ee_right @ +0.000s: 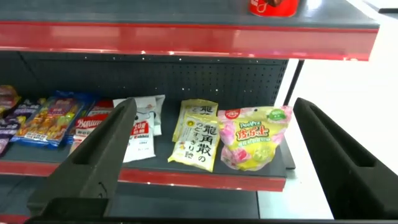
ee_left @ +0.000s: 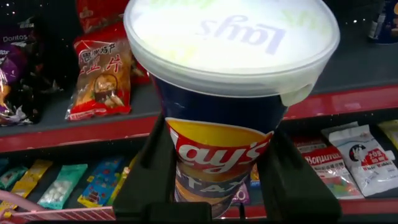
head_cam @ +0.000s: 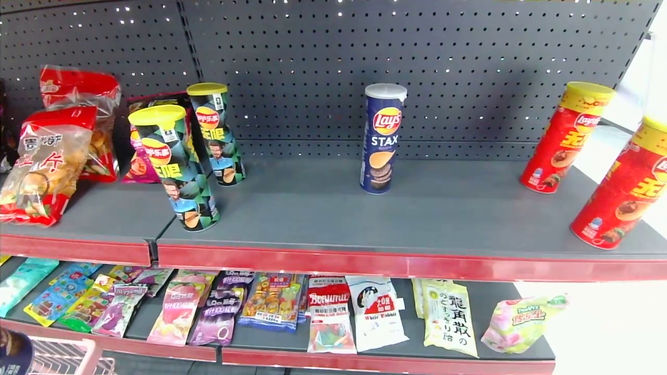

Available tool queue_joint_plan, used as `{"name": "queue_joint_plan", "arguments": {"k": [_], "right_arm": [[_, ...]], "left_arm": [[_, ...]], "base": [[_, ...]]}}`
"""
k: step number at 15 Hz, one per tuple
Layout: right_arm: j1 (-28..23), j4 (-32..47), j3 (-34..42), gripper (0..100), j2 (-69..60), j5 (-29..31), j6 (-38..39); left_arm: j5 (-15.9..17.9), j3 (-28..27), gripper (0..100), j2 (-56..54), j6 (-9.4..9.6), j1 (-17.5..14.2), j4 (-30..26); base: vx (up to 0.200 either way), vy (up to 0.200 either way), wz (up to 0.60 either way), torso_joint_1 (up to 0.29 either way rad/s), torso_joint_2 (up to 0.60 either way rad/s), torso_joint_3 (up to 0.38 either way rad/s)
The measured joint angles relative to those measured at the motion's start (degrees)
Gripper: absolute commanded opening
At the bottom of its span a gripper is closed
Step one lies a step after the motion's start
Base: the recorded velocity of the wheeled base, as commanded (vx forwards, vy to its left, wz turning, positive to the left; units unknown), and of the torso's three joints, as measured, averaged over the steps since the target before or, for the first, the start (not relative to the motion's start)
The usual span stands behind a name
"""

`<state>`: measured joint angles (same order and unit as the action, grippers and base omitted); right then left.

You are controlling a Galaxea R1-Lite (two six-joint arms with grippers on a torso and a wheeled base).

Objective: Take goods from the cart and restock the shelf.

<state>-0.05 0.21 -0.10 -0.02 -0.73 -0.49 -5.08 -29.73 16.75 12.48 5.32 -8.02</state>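
Chip can (ee_left: 219, 158) upright, lid up; left end effector (ee_left: 216, 132) grips it.

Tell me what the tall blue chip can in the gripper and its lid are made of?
The tall dark-blue chip can looks like glossy printed cardboard, judging by its smooth sheen. Its round whitish lid seems translucent plastic: lettering shows through upside down.
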Motion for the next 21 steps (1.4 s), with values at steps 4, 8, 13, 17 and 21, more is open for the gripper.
{"name": "queue_joint_plan", "arguments": {"k": [4, 8, 13, 17, 21], "right_arm": [[0.0, 0.0, 0.0, 100, 0.0, 0.0, 0.0], [0.0, 0.0, 0.0, 100, 0.0, -0.2, -0.1], [0.2, -0.3, -0.5, 100, 0.3, -2.0, -1.9], [1.0, -0.2, -13.0, 100, 9.7, -7.0, -0.9], [7.4, -0.4, -28.3, 100, 32.0, -14.4, -2.9]], "left_arm": [[0.4, 0.1, 0, -0.7, -0.01, 0.2, 0.0], [0.8, 0.5, 0, -2.4, 0.07, 0.2, -1.4], [4.1, 0.9, 0, -7.4, -2.23, 0.3, -8.0], [8.0, 2.2, 0, -7.8, -5.05, 0.3, -8.3], [9.2, 2.9, 0, -4.7, -5.78, 0.4, -8.4]], "base": [[0.0, 0.0, 0.0, 0.0, 0.0, 0.0], [0.0, 0.0, 0.0, 0.0, 0.0, 0.0], [0.0, 0.0, 0.0, 0.0, 0.0, 0.0], [0.0, 0.0, 0.0, 0.0, 0.0, 0.0], [0.0, 0.0, 0.0, 0.0, 0.0, 0.0]]}}
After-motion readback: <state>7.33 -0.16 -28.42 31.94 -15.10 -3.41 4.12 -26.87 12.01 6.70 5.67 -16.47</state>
